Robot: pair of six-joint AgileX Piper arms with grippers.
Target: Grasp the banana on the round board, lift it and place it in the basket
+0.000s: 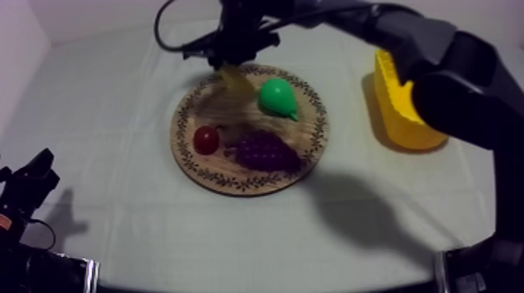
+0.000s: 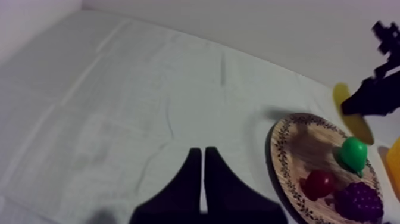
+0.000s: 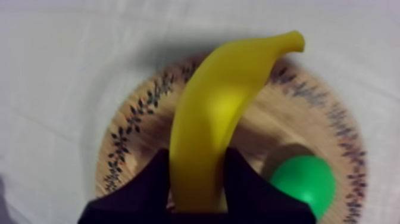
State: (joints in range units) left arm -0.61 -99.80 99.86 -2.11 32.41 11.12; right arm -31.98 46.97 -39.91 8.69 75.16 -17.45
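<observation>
We find top view dim, grey-blue cast over bench cloth (image 1: 117, 117), corners darker. Light from above: right arm (image 1: 437, 54) throws broad soft shadow on cloth beside wooden board (image 1: 312, 132); left arm (image 1: 27, 187) throws smaller one. Beside yellow basket (image 1: 398, 109), cloth shaded on board side. There banana (image 1: 234, 80) dull. In left wrist view we see cloth pale, near washed out. In right wrist view banana bright, faint sheen; pear (image 3: 300, 182) drops shadow on board.

R jaws w/ banana (image 1: 234, 79) over board (image 1: 309, 140) far rim; pear (image 1: 277, 97), grapes (image 1: 265, 150), small red fruit (image 1: 206, 139) on board.
</observation>
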